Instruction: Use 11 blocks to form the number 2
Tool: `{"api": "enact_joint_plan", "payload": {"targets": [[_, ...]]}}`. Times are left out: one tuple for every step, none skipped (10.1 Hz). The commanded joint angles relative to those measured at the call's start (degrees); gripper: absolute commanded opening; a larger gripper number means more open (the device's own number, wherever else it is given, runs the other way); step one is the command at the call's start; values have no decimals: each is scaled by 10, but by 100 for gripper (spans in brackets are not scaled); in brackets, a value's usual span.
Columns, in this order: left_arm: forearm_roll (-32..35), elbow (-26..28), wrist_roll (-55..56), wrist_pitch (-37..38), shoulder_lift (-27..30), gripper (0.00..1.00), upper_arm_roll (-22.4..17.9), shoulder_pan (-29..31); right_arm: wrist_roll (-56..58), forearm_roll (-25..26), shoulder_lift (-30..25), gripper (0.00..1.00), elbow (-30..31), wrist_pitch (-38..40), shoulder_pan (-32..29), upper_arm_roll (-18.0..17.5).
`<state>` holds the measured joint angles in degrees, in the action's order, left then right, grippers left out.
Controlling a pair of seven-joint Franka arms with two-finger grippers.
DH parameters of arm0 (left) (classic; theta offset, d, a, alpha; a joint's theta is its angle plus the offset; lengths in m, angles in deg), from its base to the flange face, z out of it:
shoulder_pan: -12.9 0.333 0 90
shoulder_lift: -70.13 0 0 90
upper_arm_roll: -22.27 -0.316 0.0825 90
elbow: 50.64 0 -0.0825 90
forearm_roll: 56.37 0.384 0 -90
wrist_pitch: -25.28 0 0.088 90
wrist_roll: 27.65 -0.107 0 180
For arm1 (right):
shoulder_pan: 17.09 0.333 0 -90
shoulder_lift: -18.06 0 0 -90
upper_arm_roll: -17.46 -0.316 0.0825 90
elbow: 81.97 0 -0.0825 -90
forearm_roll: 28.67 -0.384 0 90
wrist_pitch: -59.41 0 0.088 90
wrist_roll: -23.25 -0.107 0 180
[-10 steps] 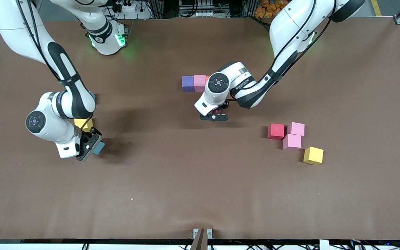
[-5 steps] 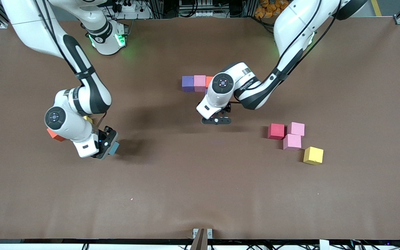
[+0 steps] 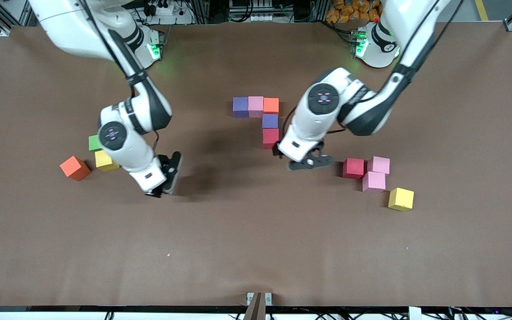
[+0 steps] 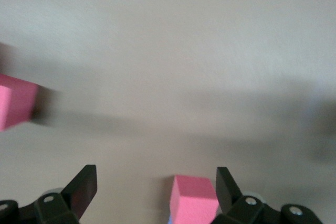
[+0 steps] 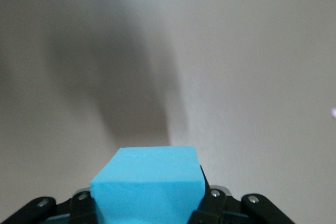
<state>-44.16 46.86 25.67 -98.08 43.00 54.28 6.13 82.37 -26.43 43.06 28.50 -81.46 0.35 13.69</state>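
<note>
My right gripper (image 3: 163,178) squeezes the light blue block (image 5: 147,182) over bare table (image 3: 220,249), near the loose orange block (image 3: 74,168). The number 2 (image 3: 270,121) has five blocks down so far. I think the blue one goes next, touching the red block (image 3: 270,137) on the side toward my right arm. There is lots of room on the way. My left gripper (image 3: 309,162) hangs wide and empty close by that red block, so I must not bump it.

A robotics lab: two arms (image 3: 127,93) (Frankas), cable clutter.
</note>
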Motion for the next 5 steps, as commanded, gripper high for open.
{"api": "enact_joint_plan", "payload": {"targets": [[-3, -3, 2, 8, 7, 100, 2, 41, 0, 16, -10, 24, 18, 0, 26, -7], [-1, -9, 0, 8, 6, 100, -6, 51, -12, 14, -8, 23, 17, 0, 58, -8], [0, -12, -3, 9, 2, 100, -9, 70, -48, 20, 0, 23, 16, -1, 80, -9], [6, -19, -14, 9, -4, 100, -18, 79, -54, 22, 11, 23, 11, -1, 88, -20], [36, -31, -43, 8, -16, 100, -46, 80, -58, 21, 20, 23, 8, -4, 90, -30]]}}
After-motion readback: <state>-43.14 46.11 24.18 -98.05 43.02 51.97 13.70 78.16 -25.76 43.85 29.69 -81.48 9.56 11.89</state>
